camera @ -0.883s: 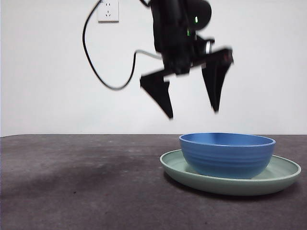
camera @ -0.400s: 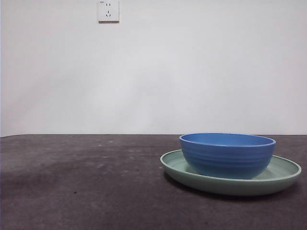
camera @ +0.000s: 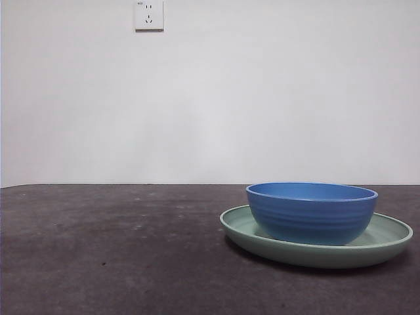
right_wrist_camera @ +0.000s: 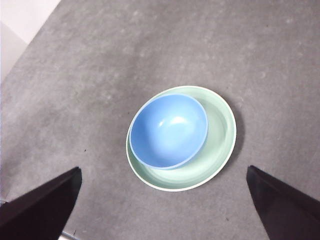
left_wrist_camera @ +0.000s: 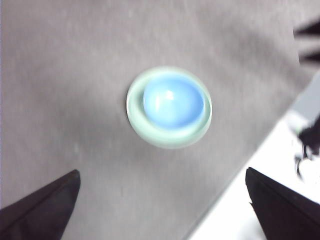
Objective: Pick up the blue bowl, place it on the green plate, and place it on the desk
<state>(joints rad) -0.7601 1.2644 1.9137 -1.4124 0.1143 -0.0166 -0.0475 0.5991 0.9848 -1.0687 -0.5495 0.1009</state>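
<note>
The round medium-blue bowl w/ faint ridges on its outer wall sits upright inside the wide, shallow pale-green plate w/ raised rim, which rests flat on the dark grey-brown matte desk. In the right wrist view the bowl is off-centre in the plate, its wall close against one side of the rim, w/ a broad crescent of bare plate on the other side. No arm shows in the front view; only a white wall socket above.

Left tool: jaws wide apart, empty, well above the stack. Right tool: also wide apart, empty, high over bowl and plate. Neither touches anything.

Judgement: bowl-on-plate step looks done; what's left, if anything, is getting the bowl back onto the desk.

Risks from here:
- Bowl wall is smooth and curved, so a pinch on the rim could slip and tip the bowl.
- Since the bowl crowds one side of the rim, a jaw coming down on that side may hit the plate and drag or flip it.
- Plate is light and shallow; lifting the bowl at a slant could skid it across the desk.
- Left wrist view is blurred, so aim from it is less sure.
</note>
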